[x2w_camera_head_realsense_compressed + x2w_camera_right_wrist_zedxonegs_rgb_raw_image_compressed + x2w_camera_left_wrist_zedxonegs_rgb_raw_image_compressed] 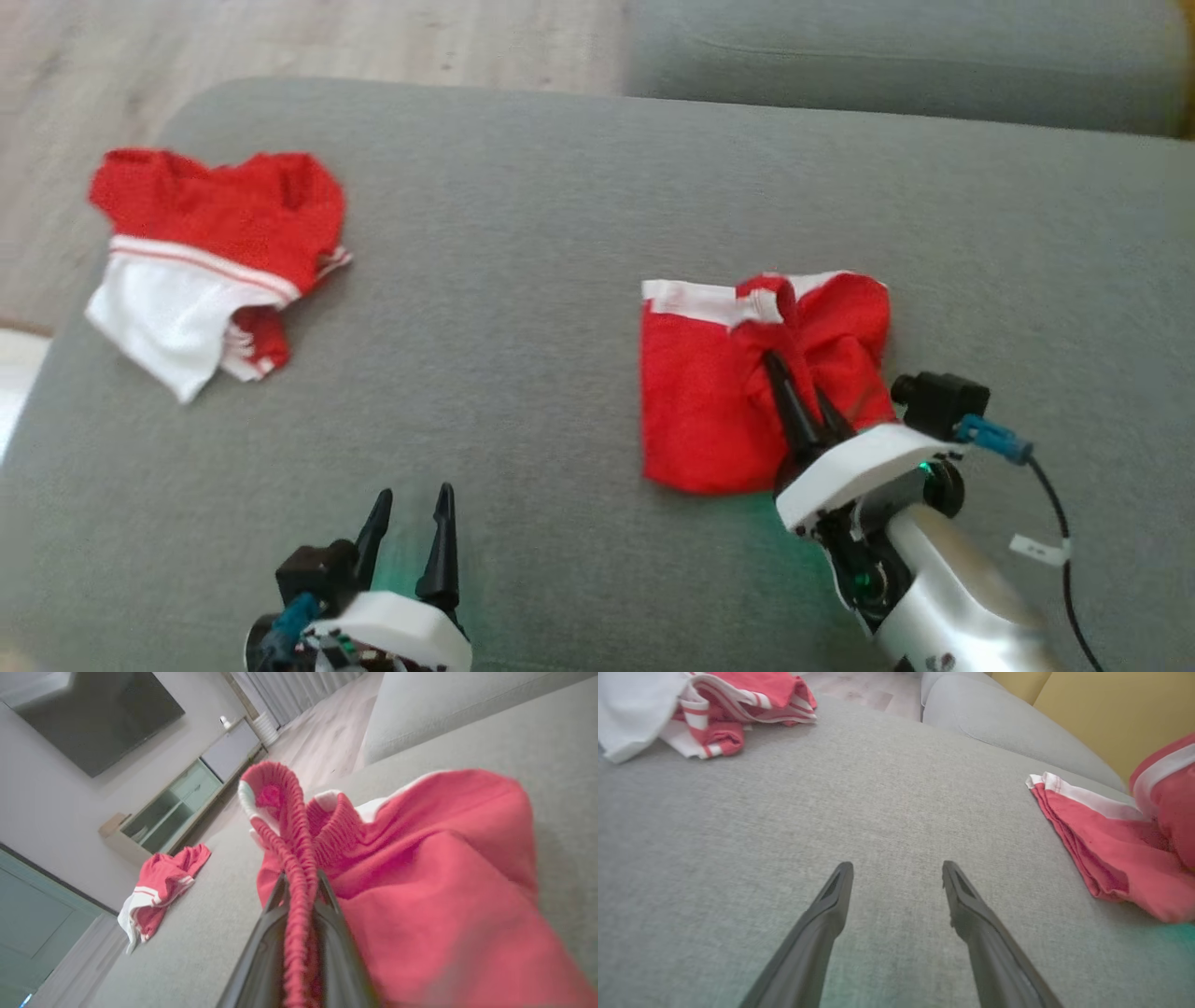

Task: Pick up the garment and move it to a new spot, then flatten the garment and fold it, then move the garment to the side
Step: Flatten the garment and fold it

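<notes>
Garment point(709, 411) on grey cushion point(523, 280), wooden floor point(280, 37)

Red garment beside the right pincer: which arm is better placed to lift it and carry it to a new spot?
Right. The right pincer is shut on the elastic waistband of the red garment, while the left pincer stands open over the bare sofa cushion, apart from it.
</notes>
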{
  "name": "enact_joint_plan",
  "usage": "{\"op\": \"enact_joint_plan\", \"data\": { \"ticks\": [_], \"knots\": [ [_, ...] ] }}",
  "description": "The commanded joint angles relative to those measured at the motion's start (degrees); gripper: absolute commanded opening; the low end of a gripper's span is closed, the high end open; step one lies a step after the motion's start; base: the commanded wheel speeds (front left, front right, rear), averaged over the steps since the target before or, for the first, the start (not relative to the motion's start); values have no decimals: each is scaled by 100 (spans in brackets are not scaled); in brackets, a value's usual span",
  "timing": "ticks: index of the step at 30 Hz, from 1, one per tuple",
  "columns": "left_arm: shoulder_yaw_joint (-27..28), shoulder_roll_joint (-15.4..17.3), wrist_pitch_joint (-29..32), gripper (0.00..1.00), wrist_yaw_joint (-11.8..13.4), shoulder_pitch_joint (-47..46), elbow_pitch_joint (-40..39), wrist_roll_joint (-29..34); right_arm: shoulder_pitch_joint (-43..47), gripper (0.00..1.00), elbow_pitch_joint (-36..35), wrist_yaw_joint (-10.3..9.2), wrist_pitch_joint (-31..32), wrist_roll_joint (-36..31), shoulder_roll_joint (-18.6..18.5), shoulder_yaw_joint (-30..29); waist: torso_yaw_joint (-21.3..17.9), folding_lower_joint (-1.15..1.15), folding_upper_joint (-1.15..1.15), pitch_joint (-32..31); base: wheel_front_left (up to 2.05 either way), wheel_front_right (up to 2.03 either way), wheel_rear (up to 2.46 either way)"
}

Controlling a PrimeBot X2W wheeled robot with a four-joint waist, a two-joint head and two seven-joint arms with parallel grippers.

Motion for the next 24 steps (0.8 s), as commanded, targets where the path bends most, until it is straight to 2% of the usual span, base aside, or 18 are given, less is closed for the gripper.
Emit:
{"op": "enact_joint_plan", "data": {
  "ticks": [1, 3, 4, 5, 6, 11, 15, 18, 24],
  "knots": [
    [116, 23, -55, 100, 4, -40, -124, -33, -346, 0, 36, -3, -128, -87, 102, 151, 322, 0, 0, -2, 0, 0, 0],
    [102, 23, -55, 100, 8, -40, -121, -37, -397, 0, 198, -3, -170, -116, 110, 165, 395, 0, 0, 2, 0, 0, 0],
    [91, 23, -55, 100, 7, -39, -116, -43, -444, 7, 345, -3, -210, -121, 115, 183, 462, 0, 0, 4, 0, 0, 0],
    [75, 23, -55, 100, -3, -40, -108, -42, -476, 66, 415, -3, -243, -56, 117, 269, 522, 0, 0, 5, 0, 0, 0],
    [62, 23, -55, 100, -7, -43, -98, -38, -498, 100, 407, -3, -282, 50, 119, 404, 563, 0, 0, 2, 0, 0, 0],
    [134, 23, -55, 100, 41, -8, -94, -22, -499, 100, 232, -3, -435, 560, 121, 1067, 502, 0, 0, -74, 0, 0, 0],
    [253, 23, -55, 100, 50, 37, -181, 40, -562, 100, 381, -3, -512, 254, 121, 1023, 242, 0, 0, -168, 0, 0, 0],
    [349, 23, -55, 100, 50, 54, -295, 135, -477, 100, 222, -3, -518, -463, 103, 333, 26, 0, 0, -236, 0, 0, 0],
    [613, 23, -55, 100, 60, 148, -778, 571, 240, 100, -358, -3, -520, -2147, 95, -1292, -293, 0, 0, -358, 0, 0, 0]
  ]
}}
